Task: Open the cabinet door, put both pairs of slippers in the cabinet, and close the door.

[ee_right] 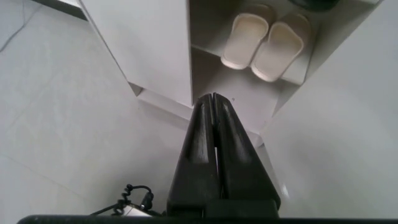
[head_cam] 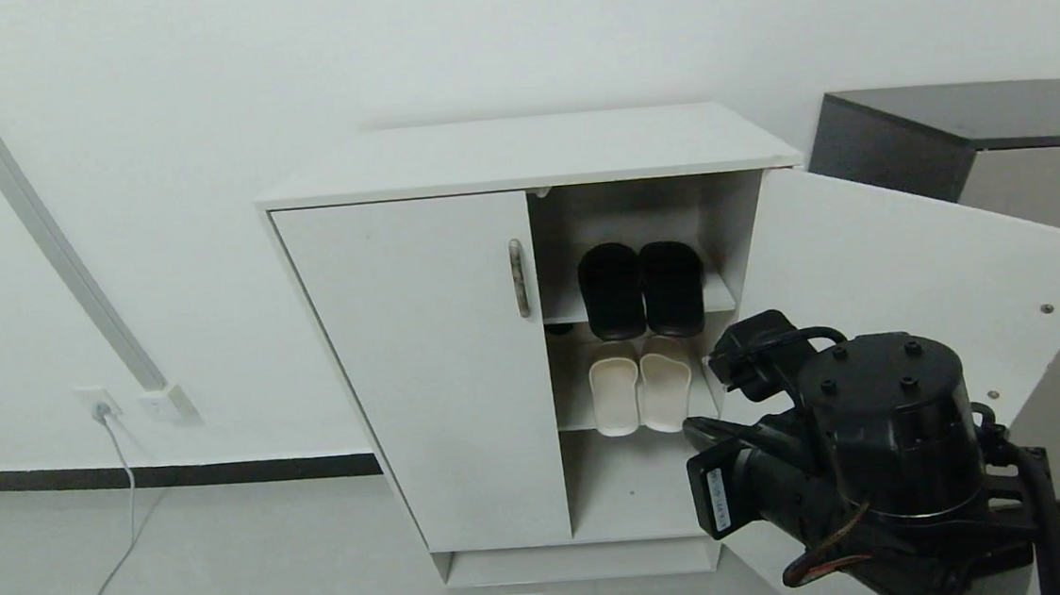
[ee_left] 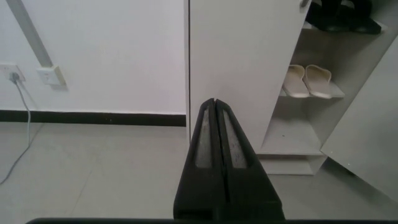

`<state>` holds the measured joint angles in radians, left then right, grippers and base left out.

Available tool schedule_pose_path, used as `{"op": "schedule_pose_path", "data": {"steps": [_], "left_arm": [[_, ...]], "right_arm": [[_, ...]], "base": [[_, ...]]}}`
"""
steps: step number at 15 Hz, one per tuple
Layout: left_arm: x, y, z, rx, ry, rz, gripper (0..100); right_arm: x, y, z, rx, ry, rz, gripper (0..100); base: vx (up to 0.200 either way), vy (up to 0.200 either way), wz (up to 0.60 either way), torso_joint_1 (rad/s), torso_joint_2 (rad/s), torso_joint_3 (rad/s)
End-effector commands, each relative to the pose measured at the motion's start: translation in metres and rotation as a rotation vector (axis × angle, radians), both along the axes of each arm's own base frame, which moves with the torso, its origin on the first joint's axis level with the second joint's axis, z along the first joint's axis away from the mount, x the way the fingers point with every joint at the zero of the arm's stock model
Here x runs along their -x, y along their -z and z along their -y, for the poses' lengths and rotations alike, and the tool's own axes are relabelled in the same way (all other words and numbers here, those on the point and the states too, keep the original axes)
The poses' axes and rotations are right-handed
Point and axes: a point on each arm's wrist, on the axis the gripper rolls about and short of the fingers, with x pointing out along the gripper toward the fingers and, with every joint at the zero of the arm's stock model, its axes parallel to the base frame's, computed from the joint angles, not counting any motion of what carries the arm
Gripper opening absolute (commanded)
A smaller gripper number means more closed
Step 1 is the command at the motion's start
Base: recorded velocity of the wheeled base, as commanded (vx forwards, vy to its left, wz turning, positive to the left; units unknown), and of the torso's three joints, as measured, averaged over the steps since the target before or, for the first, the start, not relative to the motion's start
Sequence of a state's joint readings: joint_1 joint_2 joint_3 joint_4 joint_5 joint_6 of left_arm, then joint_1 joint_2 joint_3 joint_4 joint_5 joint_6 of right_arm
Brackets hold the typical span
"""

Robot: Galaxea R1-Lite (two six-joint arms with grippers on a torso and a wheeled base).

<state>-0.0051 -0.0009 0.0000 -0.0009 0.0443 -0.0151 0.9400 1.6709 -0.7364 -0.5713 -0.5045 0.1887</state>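
Note:
The white cabinet [head_cam: 528,151] has its left door [head_cam: 422,372] closed and its right door [head_cam: 898,287] swung wide open. A black pair of slippers [head_cam: 641,289] lies on the upper shelf, and a cream pair [head_cam: 639,385] on the shelf below. My right arm [head_cam: 883,459] hangs in front of the open door, low on the right. My right gripper [ee_right: 213,98] is shut and empty, pointing down at the cabinet's bottom, below the cream slippers [ee_right: 264,40]. My left gripper [ee_left: 214,102] is also shut and empty, held back from the closed door [ee_left: 242,62].
A dark grey cabinet [head_cam: 1000,137] stands right behind the open door. A wall socket with a cable [head_cam: 99,404] is at the left, under a slanting conduit [head_cam: 32,214]. Bare tiled floor [head_cam: 230,576] spreads in front and to the left.

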Motion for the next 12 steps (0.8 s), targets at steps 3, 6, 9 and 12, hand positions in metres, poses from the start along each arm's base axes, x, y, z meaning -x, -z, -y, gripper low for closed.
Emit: {"op": "schedule_pose_path", "data": {"steps": [3, 6, 9, 12], "left_arm": [[-0.0001, -0.0001, 0.0000, 0.000, -0.001, 0.000, 0], [-0.0001, -0.0001, 0.0000, 0.000, -0.001, 0.000, 0], [-0.0001, -0.0001, 0.0000, 0.000, -0.001, 0.000, 0], [-0.0001, -0.0001, 0.0000, 0.002, -0.001, 0.000, 0]], "right_arm": [[-0.0008, 0.0004, 0.0010, 0.002, 0.006, -0.001, 0], [-0.0019, 0.0000, 0.0010, 0.002, 0.007, 0.000, 0], [-0.0060, -0.0012, 0.0036, -0.002, 0.024, 0.003, 0], [-0.0058, -0.0026, 0.0038, -0.007, 0.024, 0.007, 0]], "base": [[0.000, 0.000, 0.00, 0.142, -0.47, -0.330], [0.000, 0.000, 0.00, 0.168, -0.47, -0.321], [0.000, 0.000, 0.00, 0.190, -0.50, -0.318], [0.000, 0.000, 0.00, 0.199, -0.51, -0.312]]}}
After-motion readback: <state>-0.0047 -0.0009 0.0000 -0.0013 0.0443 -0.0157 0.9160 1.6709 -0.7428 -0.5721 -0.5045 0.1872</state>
